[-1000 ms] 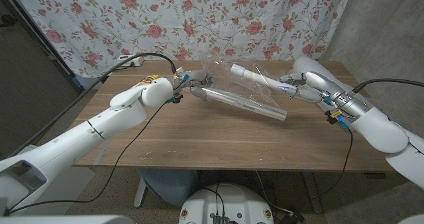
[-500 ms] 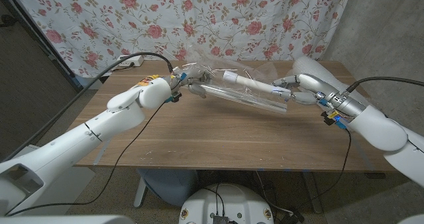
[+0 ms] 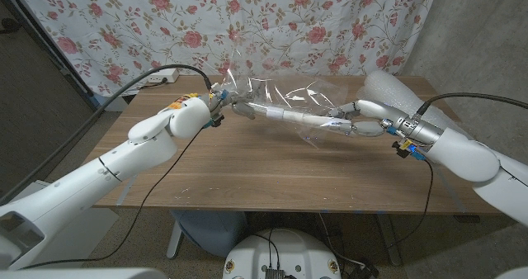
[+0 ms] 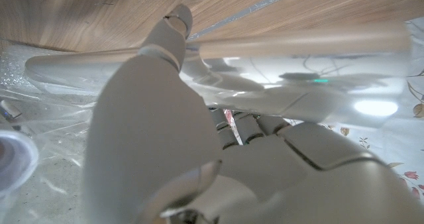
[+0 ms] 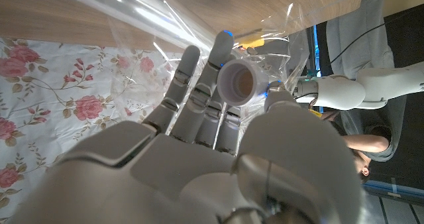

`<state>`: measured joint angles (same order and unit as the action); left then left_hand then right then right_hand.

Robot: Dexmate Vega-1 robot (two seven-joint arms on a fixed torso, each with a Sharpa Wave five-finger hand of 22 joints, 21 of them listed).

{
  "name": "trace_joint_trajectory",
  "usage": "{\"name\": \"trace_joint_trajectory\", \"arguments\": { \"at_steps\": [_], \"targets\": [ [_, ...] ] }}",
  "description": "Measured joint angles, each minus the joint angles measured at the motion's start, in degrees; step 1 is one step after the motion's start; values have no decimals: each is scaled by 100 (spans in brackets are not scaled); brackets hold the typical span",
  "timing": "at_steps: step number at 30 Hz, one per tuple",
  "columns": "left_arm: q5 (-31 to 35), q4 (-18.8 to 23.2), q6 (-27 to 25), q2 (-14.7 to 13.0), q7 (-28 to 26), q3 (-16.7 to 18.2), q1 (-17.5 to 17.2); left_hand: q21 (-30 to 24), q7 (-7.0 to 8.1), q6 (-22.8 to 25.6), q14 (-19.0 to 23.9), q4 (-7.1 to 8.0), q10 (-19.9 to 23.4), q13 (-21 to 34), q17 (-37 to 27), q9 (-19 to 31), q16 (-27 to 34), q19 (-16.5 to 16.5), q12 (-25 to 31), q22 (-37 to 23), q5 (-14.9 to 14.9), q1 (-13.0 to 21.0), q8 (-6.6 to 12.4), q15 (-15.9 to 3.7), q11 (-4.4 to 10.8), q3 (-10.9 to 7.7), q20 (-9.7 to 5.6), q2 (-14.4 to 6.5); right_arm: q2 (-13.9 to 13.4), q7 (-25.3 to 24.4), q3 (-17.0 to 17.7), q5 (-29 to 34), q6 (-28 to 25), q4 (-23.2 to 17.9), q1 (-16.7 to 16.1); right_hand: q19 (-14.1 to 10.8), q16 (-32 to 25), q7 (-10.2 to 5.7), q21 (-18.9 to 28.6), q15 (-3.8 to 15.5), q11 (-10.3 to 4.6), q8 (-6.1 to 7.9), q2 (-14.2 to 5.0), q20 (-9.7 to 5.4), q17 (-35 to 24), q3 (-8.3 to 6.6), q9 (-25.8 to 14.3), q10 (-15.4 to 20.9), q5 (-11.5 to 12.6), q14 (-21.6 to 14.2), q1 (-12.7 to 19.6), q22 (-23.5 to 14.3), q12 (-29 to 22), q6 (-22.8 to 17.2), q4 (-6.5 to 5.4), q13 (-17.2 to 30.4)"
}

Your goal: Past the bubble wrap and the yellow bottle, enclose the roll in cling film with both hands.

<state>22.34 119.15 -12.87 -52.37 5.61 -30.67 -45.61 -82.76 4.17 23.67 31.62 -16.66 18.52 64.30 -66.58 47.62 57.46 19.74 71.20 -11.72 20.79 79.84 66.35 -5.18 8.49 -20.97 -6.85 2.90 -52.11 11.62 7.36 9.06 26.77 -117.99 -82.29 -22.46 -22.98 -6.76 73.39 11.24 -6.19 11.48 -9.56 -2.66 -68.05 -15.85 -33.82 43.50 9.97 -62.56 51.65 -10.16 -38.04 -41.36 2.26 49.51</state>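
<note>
Left hand [image 3: 233, 106] and right hand [image 3: 351, 120] gripping roll [image 3: 289, 115] ends above bench [image 3: 247, 172], fingers partly closed. Risk: film [image 3: 272, 89] bunching or tearing if twisted unevenly; roll slipping.

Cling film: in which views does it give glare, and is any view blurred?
Head view: white glints on the cling film between both robot hands. Left wrist view: bright washed-out glare on the film, and the left robot hand close and soft. Right wrist view: streaks of glare, with the roll end sharp.
</note>
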Motion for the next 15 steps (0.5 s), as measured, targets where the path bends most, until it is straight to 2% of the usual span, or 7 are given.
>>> {"name": "trace_joint_trajectory", "arguments": {
  "at_steps": [8, 15],
  "targets": [
    [-124, 45, 146, -63, -220, 192, -187, 0, 0, 0, 12, 0, 0, 5, -4, -4, -1, 0, 22, 0, 0, 0, 7, 12, 0, 0, 0, 0, -139, 74, -200, -21, -179, -6, 122, 0, 0, 0, 0, 0, 0, -1, 6, 0, 0, 0, -23, 0, -2, 0, 6, 0, 20, 0, 0, 0],
    [-342, -26, 480, -198, -345, 408, -303, 0, 2, -2, 11, 1, 0, -4, -5, -29, -1, 0, 22, 0, 0, 0, 21, 11, 0, 1, 0, 0, -222, 58, -420, 30, -552, -218, 195, -1, 0, 0, 0, 0, 0, -1, 4, 0, 16, 0, -32, 1, -6, 0, 4, 0, 23, 0, 0, 6]
  ]
}}
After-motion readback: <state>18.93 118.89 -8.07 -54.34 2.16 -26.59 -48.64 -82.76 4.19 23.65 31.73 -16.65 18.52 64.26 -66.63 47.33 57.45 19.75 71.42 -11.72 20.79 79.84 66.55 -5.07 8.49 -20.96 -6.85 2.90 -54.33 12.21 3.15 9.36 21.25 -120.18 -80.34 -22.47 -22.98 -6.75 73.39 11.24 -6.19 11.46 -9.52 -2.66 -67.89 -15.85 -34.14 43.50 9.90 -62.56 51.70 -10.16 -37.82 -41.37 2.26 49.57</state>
